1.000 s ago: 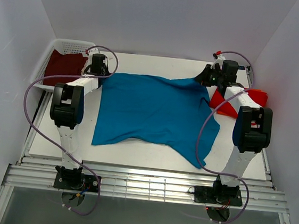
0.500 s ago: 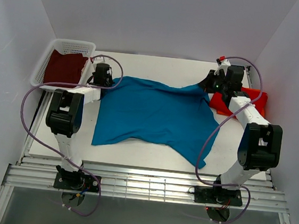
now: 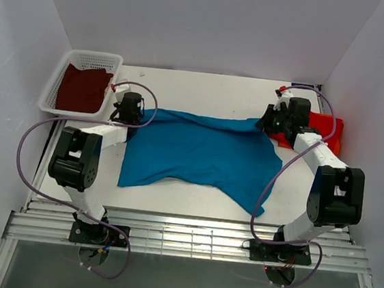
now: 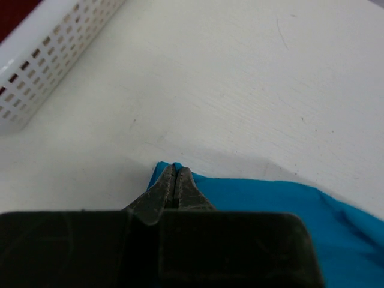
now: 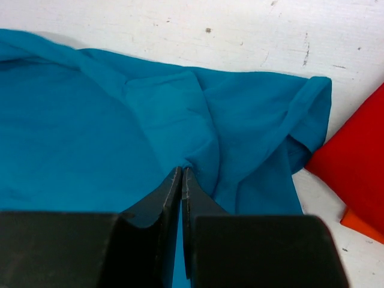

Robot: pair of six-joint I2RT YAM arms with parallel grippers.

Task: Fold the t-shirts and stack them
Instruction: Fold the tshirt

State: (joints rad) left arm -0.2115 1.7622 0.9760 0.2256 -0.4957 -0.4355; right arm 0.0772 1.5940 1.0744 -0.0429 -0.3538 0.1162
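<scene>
A teal-blue t-shirt (image 3: 198,151) lies spread across the middle of the table. My left gripper (image 3: 132,113) is shut on its far left corner, with the cloth (image 4: 270,198) pinched at the tips (image 4: 174,168). At the far right corner my right gripper (image 3: 264,123) is shut on a fold of the same shirt (image 5: 90,132), its tips (image 5: 182,171) closed on the fabric. A red-orange t-shirt (image 3: 323,127) lies folded at the right edge and shows in the right wrist view (image 5: 354,162). The dark maroon t-shirt (image 3: 81,87) lies in the basket.
A white mesh basket (image 3: 95,56) stands at the far left corner of the table, and its wall (image 4: 48,48) is close to my left gripper. White walls enclose the table on three sides. The teal shirt's near right corner hangs toward the front edge.
Both grippers came toward the near side, carrying the teal shirt's far corners. The shirt's far edge now lies stretched straight between them.
</scene>
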